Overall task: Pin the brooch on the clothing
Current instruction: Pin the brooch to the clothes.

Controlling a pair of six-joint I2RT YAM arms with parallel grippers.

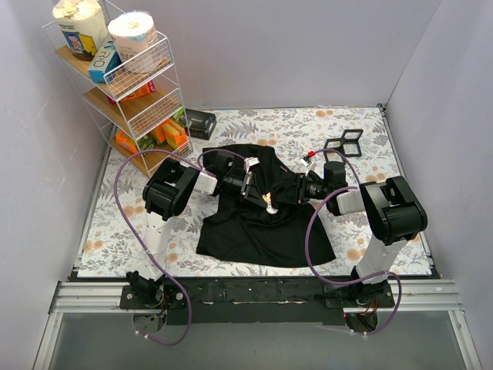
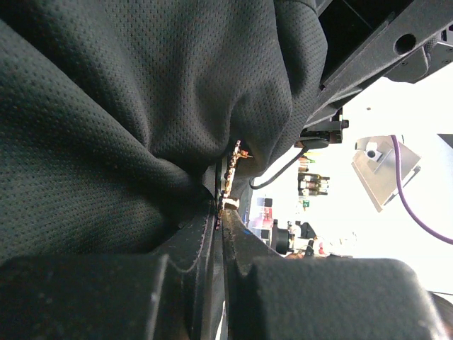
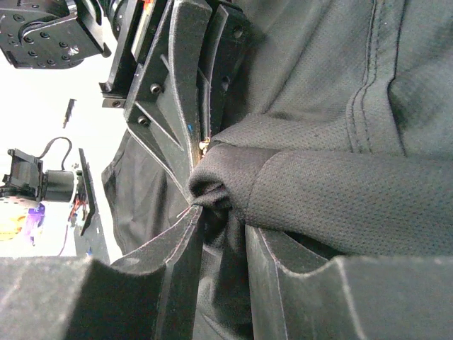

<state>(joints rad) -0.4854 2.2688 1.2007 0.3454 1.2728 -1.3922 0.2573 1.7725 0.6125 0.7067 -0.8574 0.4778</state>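
The left pincer is closed on the brooch, which shows only edge-on at its tips and is half buried in the black T-shirt. Just opposite, the right pincer grips a thick fold of this T-shirt between its fingers. From above, the two pincer tips are hard to tell apart.

T-shirt: black, crumpled, lower part flat on floral bench, middle bunched upward, frame centre. Brooch: tiny, pale metallic, against raised fold.
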